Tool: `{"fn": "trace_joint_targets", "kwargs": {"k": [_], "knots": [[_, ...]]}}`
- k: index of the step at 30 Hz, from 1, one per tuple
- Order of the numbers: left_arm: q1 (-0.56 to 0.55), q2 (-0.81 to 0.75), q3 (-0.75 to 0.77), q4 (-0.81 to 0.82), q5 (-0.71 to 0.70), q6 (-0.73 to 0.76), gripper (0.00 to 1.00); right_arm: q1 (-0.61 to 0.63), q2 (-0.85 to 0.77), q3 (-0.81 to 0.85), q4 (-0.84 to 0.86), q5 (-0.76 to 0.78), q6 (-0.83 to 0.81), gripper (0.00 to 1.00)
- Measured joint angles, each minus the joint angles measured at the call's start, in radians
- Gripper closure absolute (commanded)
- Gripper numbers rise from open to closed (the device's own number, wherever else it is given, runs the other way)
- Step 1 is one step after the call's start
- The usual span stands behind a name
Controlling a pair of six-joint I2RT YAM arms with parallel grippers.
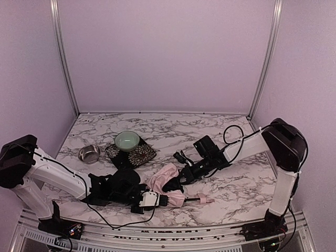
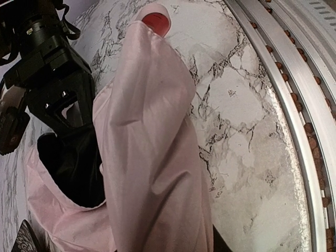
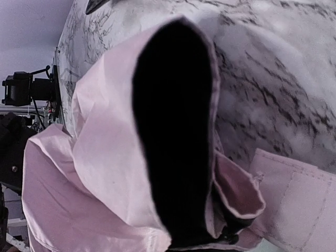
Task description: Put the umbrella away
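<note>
Umbrella [image 1: 164, 177] lies collapsed, near centre of table [image 1: 236, 181], handle [image 1: 202, 199] pointing right | left gripper [image 1: 163, 200] clamped on its pink folds | right gripper [image 1: 177, 185] closed, tips at the fabric, hold on it unclear

**Inspector A:** Obstructions, front centre?

**Inspector B:** The umbrella [image 1: 163, 176] lies there, its handle [image 1: 203, 199] jutting right. The left gripper [image 1: 165, 200] blocks it from the near left and the right gripper [image 1: 176, 185] from behind. There is no way through between them.

**Inspector A:** Rear left?

**Inspector B:** 2 bowls: a steel bowl [image 1: 90, 153], and a green bowl [image 1: 127, 140] on a patterned mat [image 1: 143, 155], with a narrow gap between them. The mat's near corner sits close to the umbrella.

**Inspector A:** Open passage?

**Inspector B:** Bare table [image 1: 239, 191] right of the handle, in front of the right forearm [image 1: 236, 148], and along the back strip. 1 cable [image 1: 231, 131] loops above that forearm.
</note>
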State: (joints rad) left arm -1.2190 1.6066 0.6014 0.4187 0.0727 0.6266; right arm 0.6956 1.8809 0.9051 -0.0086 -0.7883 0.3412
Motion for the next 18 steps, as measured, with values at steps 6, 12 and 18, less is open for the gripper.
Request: {"fn": "trace_joint_targets", "kwargs": {"k": [6,12,18], "knots": [[0.007,-0.007,0.047,-0.08,0.013,-0.046,1.0,0.014,0.068,0.126,-0.001,-0.012,0.007,1.0],[0.033,0.003,0.07,-0.112,0.068,-0.111,1.0,0.015,0.071,0.126,-0.002,0.006,0.0,1.0],[0.126,0.102,0.195,-0.171,0.22,-0.263,1.0,-0.008,0.072,0.116,0.006,0.049,-0.032,0.99]]}}
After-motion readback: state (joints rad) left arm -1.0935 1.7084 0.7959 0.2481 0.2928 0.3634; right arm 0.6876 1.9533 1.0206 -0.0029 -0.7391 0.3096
